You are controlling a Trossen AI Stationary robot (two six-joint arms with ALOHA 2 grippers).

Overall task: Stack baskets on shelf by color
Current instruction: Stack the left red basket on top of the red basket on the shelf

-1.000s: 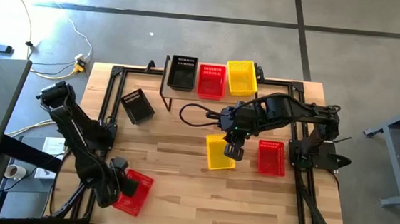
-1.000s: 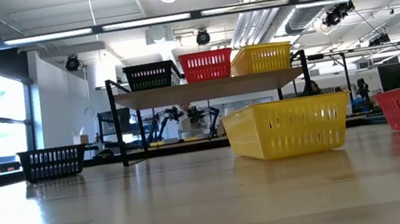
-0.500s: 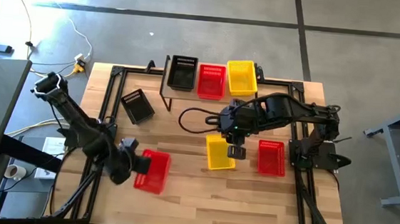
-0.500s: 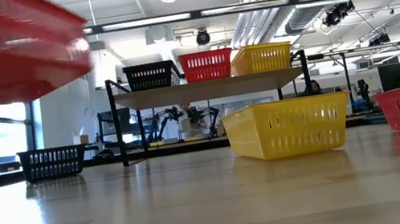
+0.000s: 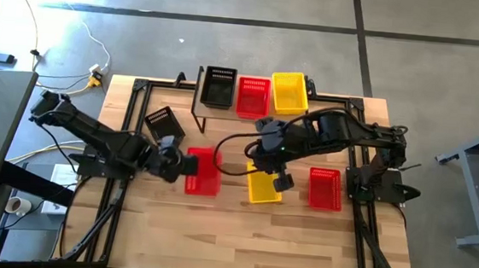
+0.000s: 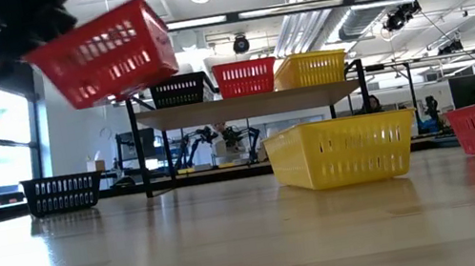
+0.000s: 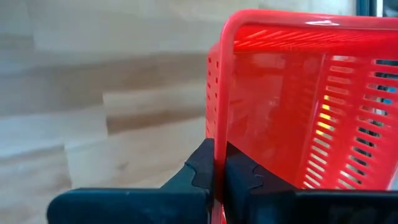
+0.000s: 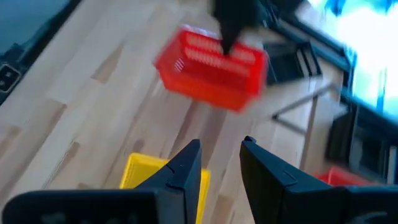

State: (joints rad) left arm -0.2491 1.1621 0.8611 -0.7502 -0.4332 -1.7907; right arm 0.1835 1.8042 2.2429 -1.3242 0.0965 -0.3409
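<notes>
You've got seven plastic mesh baskets in sight: three red, two yellow, two black. On the low wooden-topped shelf point(image 5: 250, 111) at twelve o'clock sit one black basket point(image 5: 219, 86), one red basket point(image 5: 253, 97) and one yellow basket point(image 5: 289, 92), side by side. A second black basket point(image 5: 164, 125) lies on the plank counter point(image 5: 241, 228) at about ten o'clock, a second yellow basket point(image 5: 262, 187) near the centre, and a red basket on the counter point(image 5: 325, 189) at three o'clock.

No writing or labels readable anywhere.

Your left tool point(image 7: 219, 176) is pinched tight on the rim of the carried red basket point(image 5: 202, 171), lifted clear of the counter and tilted in the low view. A second ago that basket was down at seven o'clock by the counter's edge; it has swung up to just left of centre. Your right tool point(image 8: 221, 163) hangs above the centre yellow basket, fingers apart, gripping nothing, and has drifted slightly toward nine o'clock.
</notes>
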